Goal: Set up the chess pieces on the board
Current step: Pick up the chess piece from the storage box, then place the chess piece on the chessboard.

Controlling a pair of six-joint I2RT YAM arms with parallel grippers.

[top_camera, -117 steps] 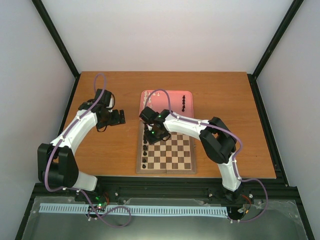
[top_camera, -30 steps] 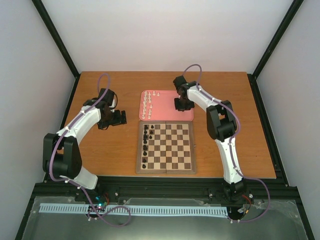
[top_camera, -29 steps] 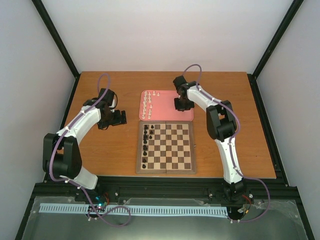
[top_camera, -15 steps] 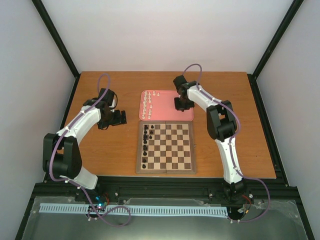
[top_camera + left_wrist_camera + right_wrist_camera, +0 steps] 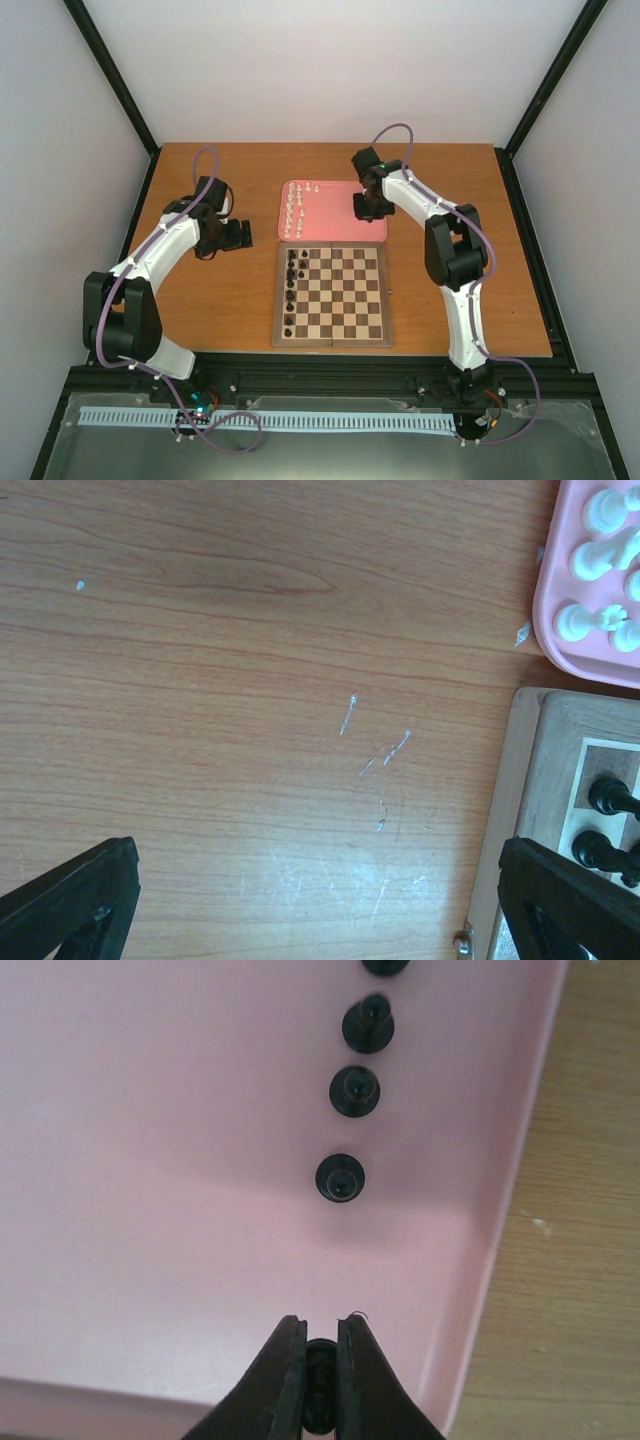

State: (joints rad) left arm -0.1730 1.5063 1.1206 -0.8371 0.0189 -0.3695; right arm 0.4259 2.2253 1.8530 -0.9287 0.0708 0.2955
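Note:
The chessboard (image 5: 345, 300) lies in the table's middle with several black pieces (image 5: 291, 275) in its left columns. The pink tray (image 5: 330, 225) behind it holds cream-white pieces (image 5: 296, 203) at its left. My right gripper (image 5: 366, 208) hangs over the tray's right side, shut on a black chess piece (image 5: 320, 1365). More black pieces (image 5: 341, 1176) stand in a row on the tray (image 5: 150, 1210) ahead of it. My left gripper (image 5: 232, 233) is open over bare table left of the board; its view shows the board corner (image 5: 560, 780) and white pieces (image 5: 590, 620).
The wooden table (image 5: 220, 300) extends left and right of the board. The tray's raised right rim (image 5: 510, 1210) is close beside my right fingers (image 5: 285, 1370). Black frame posts stand at the table's corners.
My right arm moved from the board's left columns back to the tray's right side, closed on a black piece and has lifted slightly. The left arm stayed put.

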